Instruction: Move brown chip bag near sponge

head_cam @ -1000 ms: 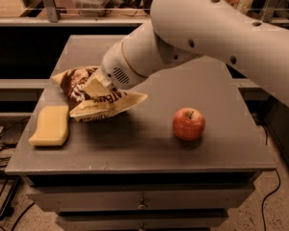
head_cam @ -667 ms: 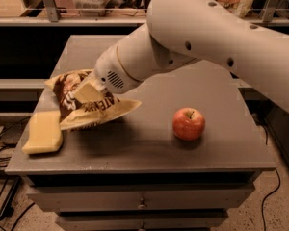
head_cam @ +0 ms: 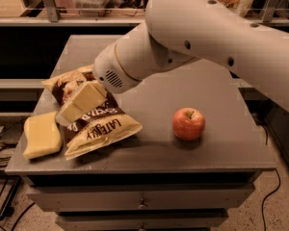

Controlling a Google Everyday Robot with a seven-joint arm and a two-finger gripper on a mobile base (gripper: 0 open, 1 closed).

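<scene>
Gripper [head_cam: 68, 114] open over crinkly dark brown and tan chip bag [head_cam: 102, 129] just right of pale yellow foam-block sponge [head_cam: 41, 136], round red apple [head_cam: 188, 123] farther right; lower finger hidden, white arm [head_cam: 192, 37] cut off.

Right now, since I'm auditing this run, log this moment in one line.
pincer: over brown chip bag | brown chip bag: on table, beside sponge | apple: right, apart

hand [head_cam: 80, 104] over brown chip bag [head_cam: 105, 130], sponge [head_cam: 41, 136] beside it
</scene>
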